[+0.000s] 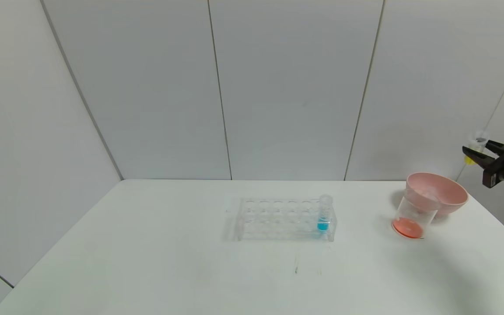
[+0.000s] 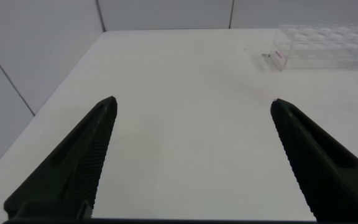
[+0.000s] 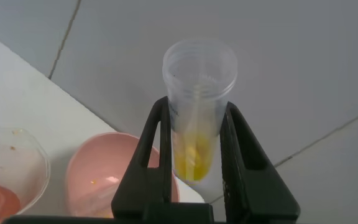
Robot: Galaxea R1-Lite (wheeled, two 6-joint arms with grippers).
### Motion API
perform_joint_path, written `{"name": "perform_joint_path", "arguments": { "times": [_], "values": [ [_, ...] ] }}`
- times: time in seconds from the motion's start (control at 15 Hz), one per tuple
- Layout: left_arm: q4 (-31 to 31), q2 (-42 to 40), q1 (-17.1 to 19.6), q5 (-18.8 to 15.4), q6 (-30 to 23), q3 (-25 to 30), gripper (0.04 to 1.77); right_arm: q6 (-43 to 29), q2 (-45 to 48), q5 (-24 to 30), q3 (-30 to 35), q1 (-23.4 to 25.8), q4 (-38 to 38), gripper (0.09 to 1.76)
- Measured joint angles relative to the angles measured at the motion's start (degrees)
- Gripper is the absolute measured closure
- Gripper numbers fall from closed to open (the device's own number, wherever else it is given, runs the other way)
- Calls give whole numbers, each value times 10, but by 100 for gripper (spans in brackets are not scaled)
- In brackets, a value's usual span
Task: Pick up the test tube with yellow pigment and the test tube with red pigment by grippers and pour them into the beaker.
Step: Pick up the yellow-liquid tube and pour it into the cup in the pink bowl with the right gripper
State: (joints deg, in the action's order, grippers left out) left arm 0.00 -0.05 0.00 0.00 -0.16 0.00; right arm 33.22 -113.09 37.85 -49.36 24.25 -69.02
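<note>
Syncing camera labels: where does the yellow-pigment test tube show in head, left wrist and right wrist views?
Head view: the test tube with yellow pigment is at far right, clamped in the right gripper, above the pink bowl.
Left wrist view: not in it.
Right wrist view: centre frame, between the fingers.
Shared landmark: the pink bowl, in head and right wrist views.

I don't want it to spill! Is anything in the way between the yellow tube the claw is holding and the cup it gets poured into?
Nothing blocks it. The right gripper holds the test tube with yellow pigment in open air, above and right of the beaker. The pink bowl sits right behind the beaker, so aim carefully.
</note>
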Motion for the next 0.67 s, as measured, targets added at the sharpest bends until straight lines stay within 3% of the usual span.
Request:
{"name": "perform_joint_path", "arguments": {
  "times": [0.33, 0.67],
  "values": [
    [0, 0, 0, 0, 0, 0, 5, 133, -26, 80, 9, 6, -35, 133],
    [0, 0, 0, 0, 0, 0, 5, 297, -33, 116, 16, 10, -44, 133]
  ]
}}
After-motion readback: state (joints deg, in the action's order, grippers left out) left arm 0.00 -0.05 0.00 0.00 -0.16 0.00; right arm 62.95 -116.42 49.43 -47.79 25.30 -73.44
